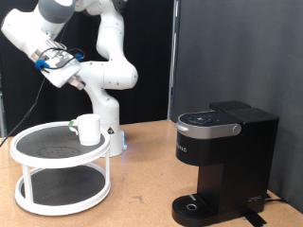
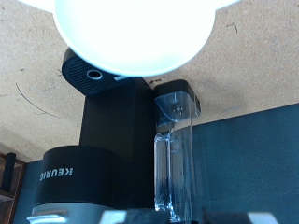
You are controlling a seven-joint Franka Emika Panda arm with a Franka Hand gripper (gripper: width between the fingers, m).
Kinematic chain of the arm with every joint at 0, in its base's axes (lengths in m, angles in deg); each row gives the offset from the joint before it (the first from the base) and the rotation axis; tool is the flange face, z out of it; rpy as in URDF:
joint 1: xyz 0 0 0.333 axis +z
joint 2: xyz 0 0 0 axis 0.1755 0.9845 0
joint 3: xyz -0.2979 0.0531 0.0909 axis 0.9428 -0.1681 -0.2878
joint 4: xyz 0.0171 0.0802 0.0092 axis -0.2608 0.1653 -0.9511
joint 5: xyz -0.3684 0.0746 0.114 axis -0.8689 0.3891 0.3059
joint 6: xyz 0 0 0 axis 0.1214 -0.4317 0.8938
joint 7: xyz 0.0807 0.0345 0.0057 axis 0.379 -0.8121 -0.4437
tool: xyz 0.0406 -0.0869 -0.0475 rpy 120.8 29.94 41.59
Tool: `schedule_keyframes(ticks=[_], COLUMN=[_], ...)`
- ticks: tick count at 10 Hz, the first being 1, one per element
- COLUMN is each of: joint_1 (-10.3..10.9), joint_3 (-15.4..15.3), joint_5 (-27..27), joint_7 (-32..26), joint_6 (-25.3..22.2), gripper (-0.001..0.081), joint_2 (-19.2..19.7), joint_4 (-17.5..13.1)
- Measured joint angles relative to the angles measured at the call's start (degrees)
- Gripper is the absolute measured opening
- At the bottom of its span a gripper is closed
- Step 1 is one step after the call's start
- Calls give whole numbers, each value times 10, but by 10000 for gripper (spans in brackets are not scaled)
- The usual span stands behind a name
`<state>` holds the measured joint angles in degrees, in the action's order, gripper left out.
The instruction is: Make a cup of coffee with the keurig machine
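The white mug (image 1: 88, 129) stands upright on the top tier of a white round shelf (image 1: 28, 149) at the exterior view's left. The black keurig machine (image 1: 222, 161) stands at the right with its lid down and nothing on its round drip base (image 1: 194, 204). My gripper (image 1: 57, 62) hangs high at the upper left, above the shelf and apart from the mug. In the wrist view the machine (image 2: 117, 131) shows with its clear water tank (image 2: 173, 159). A bright, blurred white round shape (image 2: 131, 33) fills the frame edge, likely the mug. Parts of the fingers show there along the bottom edge.
The two-tier shelf has dark mesh trays, with a lower tier (image 1: 62, 187) below the top one. The robot base (image 1: 112, 132) stands right behind the shelf. A dark curtain (image 1: 237, 57) hangs behind the machine. Brown tabletop (image 1: 142, 189) lies between shelf and machine.
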<state>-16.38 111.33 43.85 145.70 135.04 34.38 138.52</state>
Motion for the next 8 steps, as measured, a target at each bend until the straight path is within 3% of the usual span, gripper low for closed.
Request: schedule_keyframes(ticks=[3,6,7,8], joint_1=[-8,-9,-9,-9], joint_3=[10,11,14,17], joint_5=[-24,-45,-47,-48], joint_7=[-3,-11,-22,-34], joint_6=[16,74,95,112], gripper=[0,0,91,91], joint_2=[1,6,10,15], joint_4=[8,42,55,66])
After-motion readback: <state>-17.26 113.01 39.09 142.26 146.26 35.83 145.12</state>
